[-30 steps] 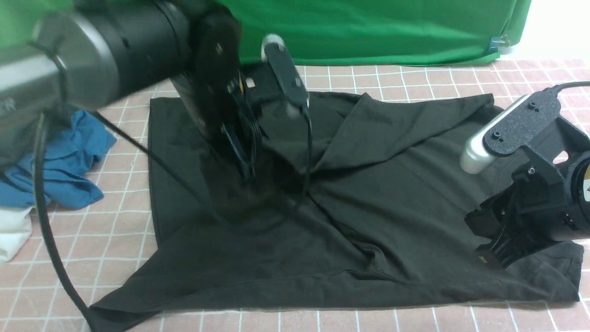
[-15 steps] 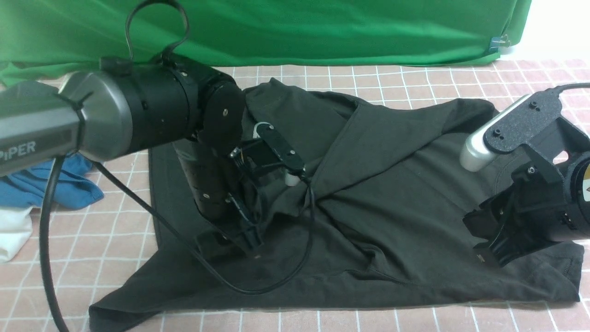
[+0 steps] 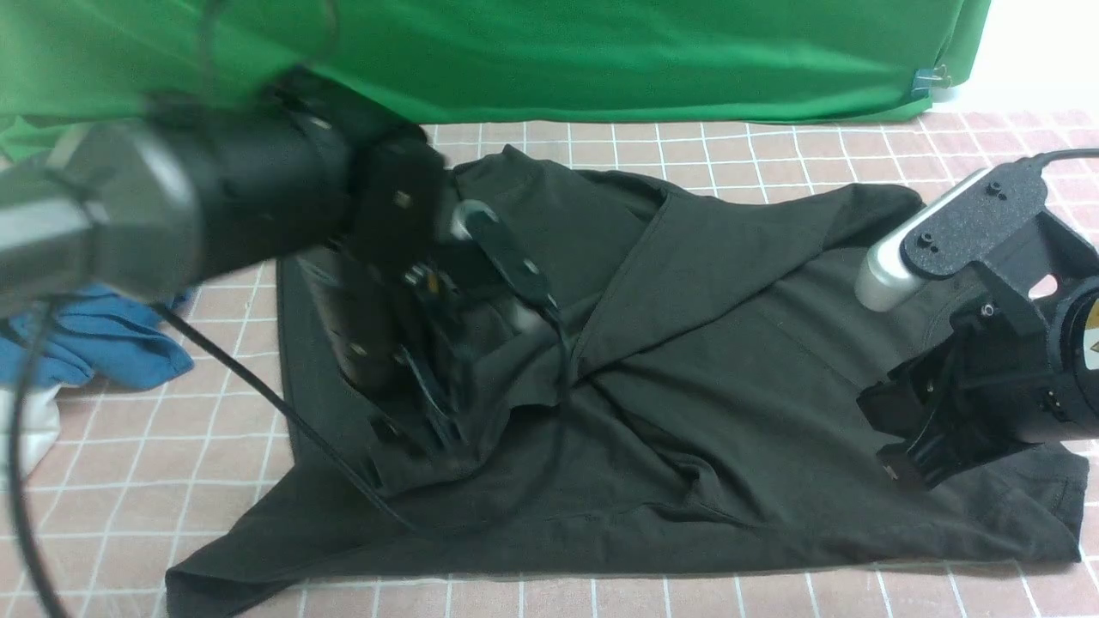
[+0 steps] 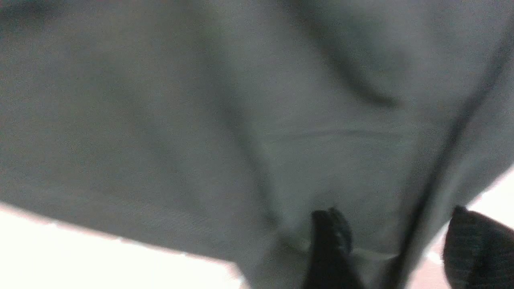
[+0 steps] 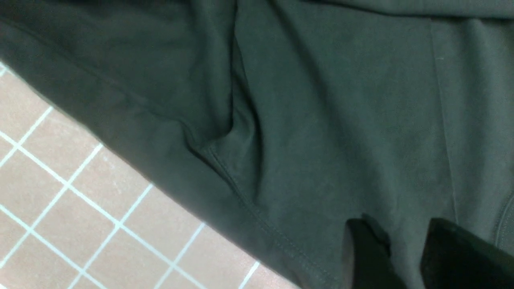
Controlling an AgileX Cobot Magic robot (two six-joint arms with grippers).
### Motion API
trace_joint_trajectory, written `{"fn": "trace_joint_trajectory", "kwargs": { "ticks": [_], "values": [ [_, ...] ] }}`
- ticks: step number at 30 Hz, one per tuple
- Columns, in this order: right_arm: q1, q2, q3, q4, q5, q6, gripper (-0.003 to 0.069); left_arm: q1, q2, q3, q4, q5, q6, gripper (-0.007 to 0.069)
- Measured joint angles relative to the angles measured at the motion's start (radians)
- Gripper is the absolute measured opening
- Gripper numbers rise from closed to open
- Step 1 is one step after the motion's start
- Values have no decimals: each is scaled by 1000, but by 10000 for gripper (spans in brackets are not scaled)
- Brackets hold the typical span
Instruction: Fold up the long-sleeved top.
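Top (image 3: 730, 386), sleeves folded across; bare surface (image 3: 773, 142) behind its far edge. Left fingers (image 4: 329, 245) wide apart, empty. Right fingers (image 5: 363, 253) narrowly parted, empty.

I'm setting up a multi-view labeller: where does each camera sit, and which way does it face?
Front view: between the arms, facing forward and down over the long-sleeved top on the checked tablecloth, green backdrop behind; shows the left gripper, blurred, and the right gripper.
Left wrist view: on the left wrist, close over the top; both left fingers show, blurred.
Right wrist view: on the right wrist, facing down at the hem and tablecloth; both right fingers show.
Shared: front and right wrist views both show the hem against the checks.
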Motion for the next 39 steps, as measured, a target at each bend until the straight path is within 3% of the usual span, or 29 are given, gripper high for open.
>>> {"fn": "trace_joint_trajectory", "kwargs": {
  "ticks": [5,10,24,33,39],
  "values": [
    [0,0,0,5,-11,0,236,128,17,2,-140,-58,82,202],
    [0,0,0,26,-28,0,236,173,63,7,-169,-112,122,200],
    [0,0,1,30,-45,0,236,170,146,8,-305,-142,142,216],
    [0,0,1,30,-48,0,236,68,150,8,-333,-117,172,222],
    [0,0,1,31,-49,0,236,37,140,8,-317,-95,152,281]
  ]
}}
